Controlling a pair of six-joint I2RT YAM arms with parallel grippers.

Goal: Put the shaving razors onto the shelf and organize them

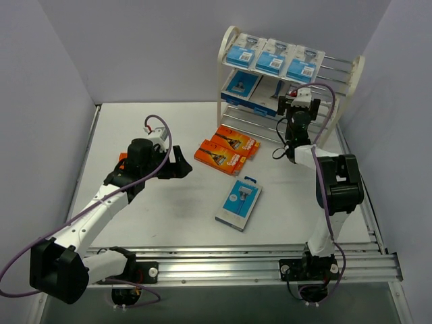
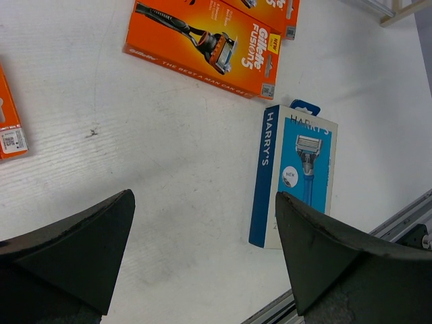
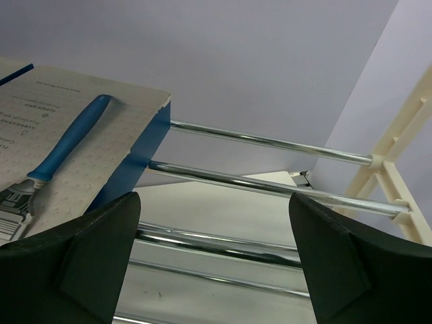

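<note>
**White table (image 1: 169,202), stocking partly done**

Grey walls (image 1: 61,54) enclose it. The right gripper (image 3: 214,202), jaws spread and empty, faces the middle tier of the shelf (image 1: 228,47). A carded razor pack (image 3: 74,155) lies flat across the rods (image 3: 270,142) just to its left, leaving bare rod ahead, probably room for more packs. The left gripper (image 2: 206,223), likewise spread and empty, hangs over the table. A blue boxed pack (image 2: 297,175) lies close ahead, off to one side, and orange boxes (image 2: 202,40) lie beyond it, all unshelved.

Left arm (image 1: 94,212) and right arm (image 1: 321,233): white tubular links, bulky black joint housings, purple cable (image 1: 168,138) looping out just behind each wrist, left gripper (image 2: 202,202) and right gripper (image 3: 214,199) with matte black wedge-shaped fingers (image 2: 81,250), grainy faces, chamfered edges
</note>
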